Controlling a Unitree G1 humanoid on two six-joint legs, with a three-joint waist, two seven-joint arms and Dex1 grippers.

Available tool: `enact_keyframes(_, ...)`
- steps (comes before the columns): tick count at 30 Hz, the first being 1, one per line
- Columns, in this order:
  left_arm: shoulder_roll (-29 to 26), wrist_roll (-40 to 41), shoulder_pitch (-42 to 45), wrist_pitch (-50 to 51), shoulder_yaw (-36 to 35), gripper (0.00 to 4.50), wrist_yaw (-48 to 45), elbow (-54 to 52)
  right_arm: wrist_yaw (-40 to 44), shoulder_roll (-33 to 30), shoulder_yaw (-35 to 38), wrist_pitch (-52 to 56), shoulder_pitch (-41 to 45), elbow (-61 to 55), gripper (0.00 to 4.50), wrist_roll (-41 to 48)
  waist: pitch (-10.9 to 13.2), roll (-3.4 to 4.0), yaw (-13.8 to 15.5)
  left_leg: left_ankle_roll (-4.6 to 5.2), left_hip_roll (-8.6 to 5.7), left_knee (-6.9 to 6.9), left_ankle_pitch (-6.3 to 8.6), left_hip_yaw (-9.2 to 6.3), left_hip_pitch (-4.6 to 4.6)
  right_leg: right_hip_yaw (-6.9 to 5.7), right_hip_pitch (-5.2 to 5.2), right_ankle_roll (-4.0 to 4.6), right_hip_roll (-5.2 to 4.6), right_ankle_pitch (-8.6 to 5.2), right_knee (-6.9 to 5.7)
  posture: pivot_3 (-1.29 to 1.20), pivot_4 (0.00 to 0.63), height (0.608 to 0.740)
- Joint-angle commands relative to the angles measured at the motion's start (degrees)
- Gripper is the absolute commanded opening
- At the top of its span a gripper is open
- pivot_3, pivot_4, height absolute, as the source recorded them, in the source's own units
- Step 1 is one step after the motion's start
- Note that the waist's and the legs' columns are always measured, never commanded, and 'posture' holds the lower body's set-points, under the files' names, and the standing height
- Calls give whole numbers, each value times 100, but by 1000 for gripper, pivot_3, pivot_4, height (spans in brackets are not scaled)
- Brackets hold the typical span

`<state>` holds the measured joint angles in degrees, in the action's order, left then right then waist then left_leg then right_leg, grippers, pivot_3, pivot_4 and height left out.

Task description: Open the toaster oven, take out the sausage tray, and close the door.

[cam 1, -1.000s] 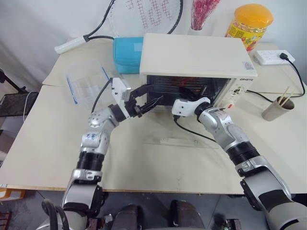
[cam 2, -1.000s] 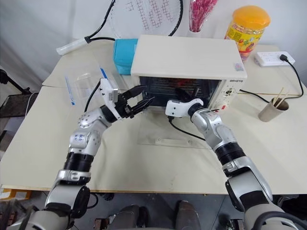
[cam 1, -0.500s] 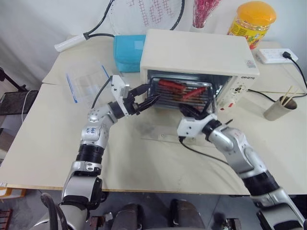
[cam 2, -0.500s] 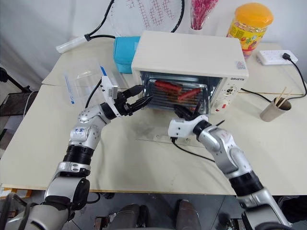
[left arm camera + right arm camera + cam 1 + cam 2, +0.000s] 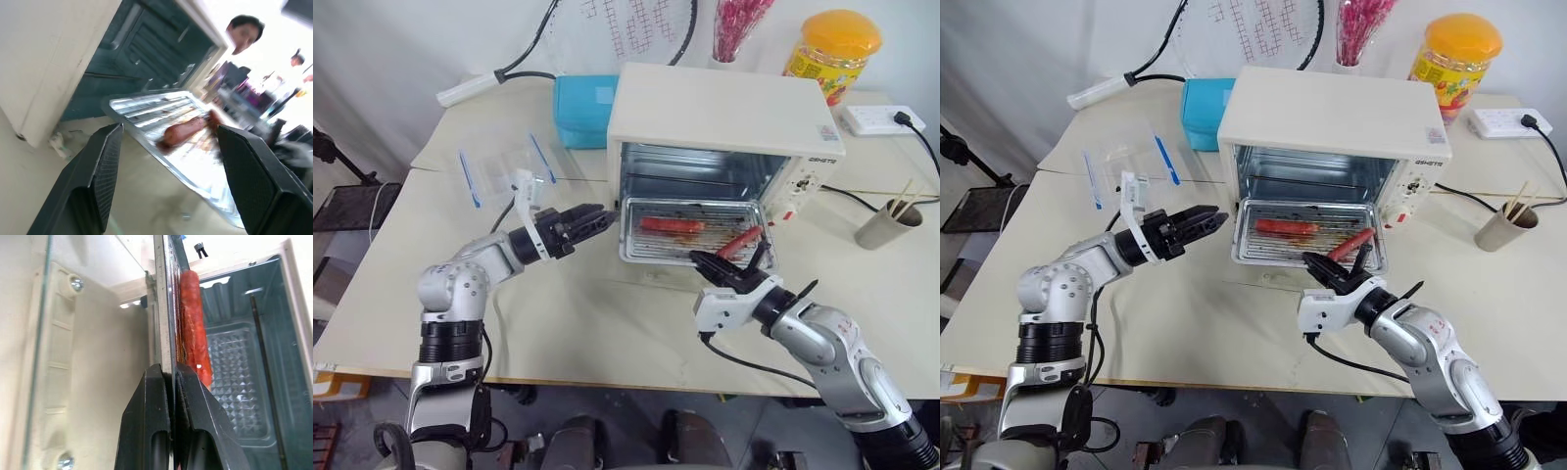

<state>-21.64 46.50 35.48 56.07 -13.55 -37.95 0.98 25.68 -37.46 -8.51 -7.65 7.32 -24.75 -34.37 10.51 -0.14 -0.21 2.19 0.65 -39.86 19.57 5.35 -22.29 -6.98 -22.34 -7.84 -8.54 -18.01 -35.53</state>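
A short dark brand word sits at the top of the toaster oven [image 5: 724, 127]'s right control panel, too small to read for certain. The yellow-lidded jar [image 5: 829, 54] carries a colourful label, its lettering illegible.

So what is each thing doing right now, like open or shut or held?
toaster oven: open, cavity showing.
door: folded down flat.
sausage tray: pulled out in front of the oven, sausages on it.
right pincer: shut on the sausage tray's front edge.
left pincer: open, holding nothing.
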Motion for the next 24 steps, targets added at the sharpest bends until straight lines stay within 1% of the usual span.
enact_keyframes(1,-94,707,122,1184,-209,3249,404,-282,23,-84,93,-267,153,-214,6,58,0,0,18,0,-1,-1,0,-2,0,4,1,0,1,0,-1,0,150,740)
enact_keyframes(3,11,938,144,1539,-389,3249,724,-248,41,-91,62,-402,245,-149,6,92,0,0,19,0,-5,-3,0,-2,0,11,1,0,1,0,-2,0,150,740)
enact_keyframes(7,387,1255,187,2076,-901,3249,1615,-53,101,-91,34,-628,371,-8,6,161,0,-1,20,0,-4,-4,0,-4,0,12,2,0,1,0,-2,0,150,740)
enact_keyframes(11,623,1731,327,2563,-1362,3249,2062,190,136,-66,-9,-798,518,138,6,189,0,-1,17,0,-5,-5,0,-3,0,12,2,0,2,0,-3,0,150,740)
enact_keyframes(15,708,2104,447,2893,-1650,3249,2360,338,189,12,-113,-926,672,236,6,245,0,-1,12,0,-4,-5,0,-3,0,13,1,0,2,0,-4,0,150,740)
enact_keyframes(16,687,2188,439,2986,-1658,2825,2357,306,200,16,-130,-937,694,250,0,250,0,-1,12,-1,-4,-5,0,-3,0,13,1,0,3,0,-5,0,150,740)
enact_keyframes(17,663,2253,423,3064,-1652,2609,2360,273,210,9,-144,-961,717,272,0,259,0,-1,12,-1,-4,-5,0,-3,1,13,1,0,2,0,-5,0,150,740)
enact_keyframes(20,629,2299,367,3202,-1641,1700,2477,219,218,-2,-156,-991,776,326,0,272,0,-1,19,-1,-6,-6,0,-3,0,14,2,0,2,0,-5,0,150,740)
enact_keyframes(24,777,2463,391,3383,-1772,542,2726,360,225,11,-182,-1020,854,371,0,294,0,-1,17,-1,-6,-6,0,-3,0,15,2,0,2,0,-5,0,150,740)
